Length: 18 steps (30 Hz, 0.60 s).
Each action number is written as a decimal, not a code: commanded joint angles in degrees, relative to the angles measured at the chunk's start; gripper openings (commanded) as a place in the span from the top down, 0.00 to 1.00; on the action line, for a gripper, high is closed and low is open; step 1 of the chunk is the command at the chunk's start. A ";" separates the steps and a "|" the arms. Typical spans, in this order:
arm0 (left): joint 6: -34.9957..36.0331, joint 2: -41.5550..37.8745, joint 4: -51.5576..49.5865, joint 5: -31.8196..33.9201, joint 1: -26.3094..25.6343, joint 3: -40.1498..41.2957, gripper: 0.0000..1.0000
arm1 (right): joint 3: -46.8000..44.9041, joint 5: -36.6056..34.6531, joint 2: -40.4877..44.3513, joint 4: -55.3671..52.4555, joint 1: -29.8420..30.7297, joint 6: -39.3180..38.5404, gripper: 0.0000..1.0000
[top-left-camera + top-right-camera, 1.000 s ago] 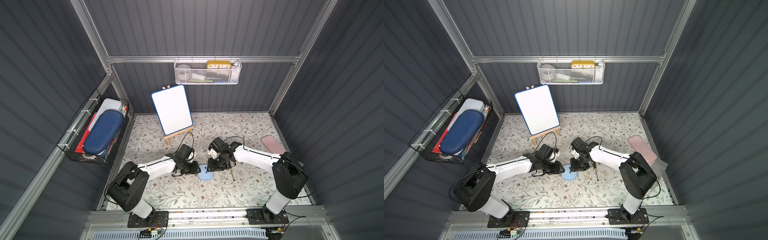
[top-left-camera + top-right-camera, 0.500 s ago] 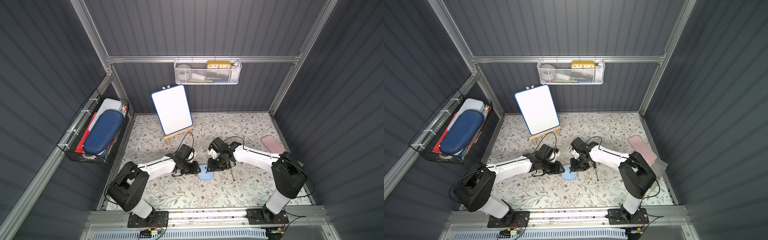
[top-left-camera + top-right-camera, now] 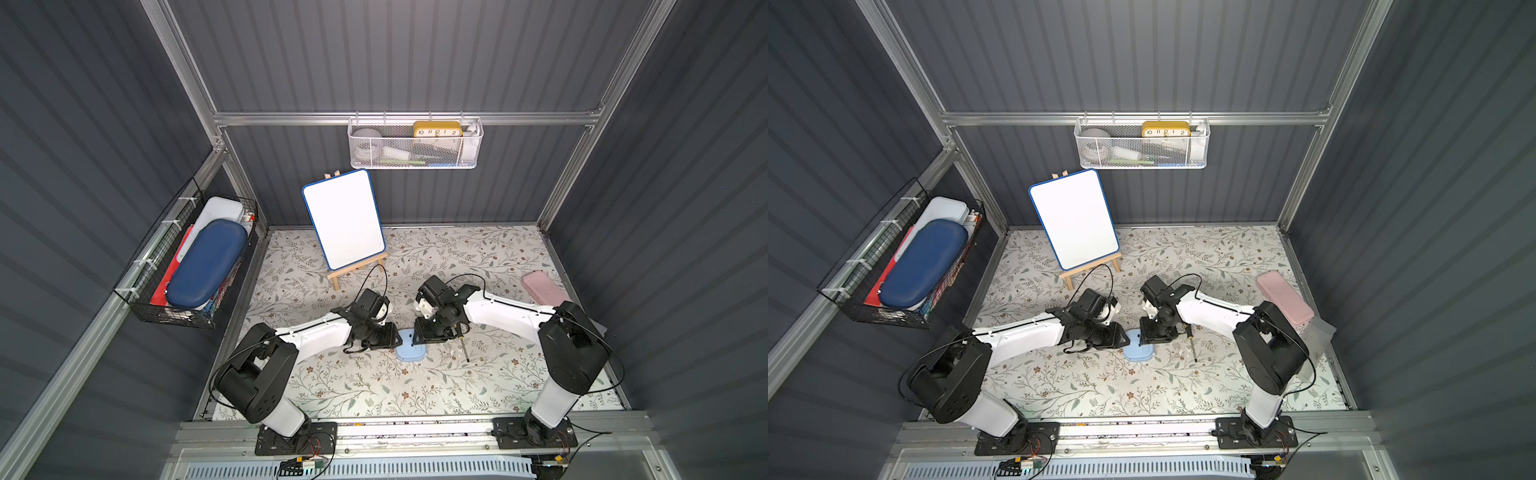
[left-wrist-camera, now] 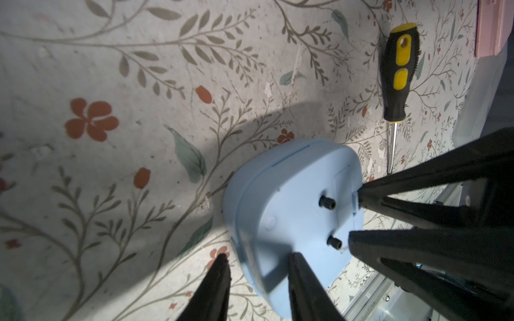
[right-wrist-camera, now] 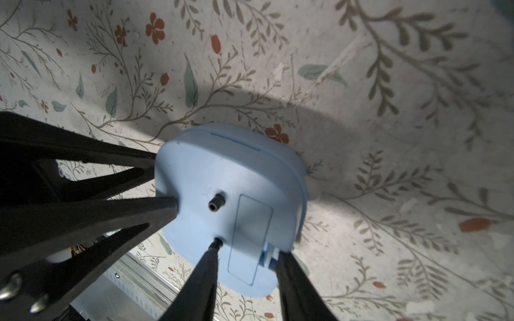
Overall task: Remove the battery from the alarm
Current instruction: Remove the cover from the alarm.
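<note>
Between spread left jaws and spread right jaws lies the alarm [image 3: 409, 352], touching both.

Screwdriver [image 4: 400, 69], whiteboard [image 3: 343, 220], pink case [image 3: 542, 286]

The alarm [image 5: 230, 172], a light-blue rounded-square clock, lies flat and face down with its plain back up, well to the left of the tip of the screwdriver [image 4: 399, 72] and not touching it. Two small black knobs [image 5: 217, 202] stand on the back, next to the rectangular battery cover [image 5: 250, 236], which sits in place
</note>
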<state>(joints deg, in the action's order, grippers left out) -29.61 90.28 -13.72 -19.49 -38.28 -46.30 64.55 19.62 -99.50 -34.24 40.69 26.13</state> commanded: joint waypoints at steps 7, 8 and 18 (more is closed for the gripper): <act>-1.62 0.84 0.86 -1.34 -0.72 1.48 0.62 | 0.62 -0.89 -2.47 0.10 1.53 1.10 0.65; -1.76 1.02 1.11 -1.50 -0.81 1.48 0.63 | 0.70 -1.28 -2.62 0.06 1.82 1.14 0.66; -4.00 3.49 3.58 -2.31 -3.63 1.66 0.65 | 1.69 -2.62 -3.17 -0.47 3.30 1.92 0.76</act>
<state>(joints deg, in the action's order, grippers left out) -32.32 90.52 -11.60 -19.22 -39.27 -45.80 65.67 15.81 -100.31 -36.23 42.28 27.57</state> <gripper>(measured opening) 0.349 0.244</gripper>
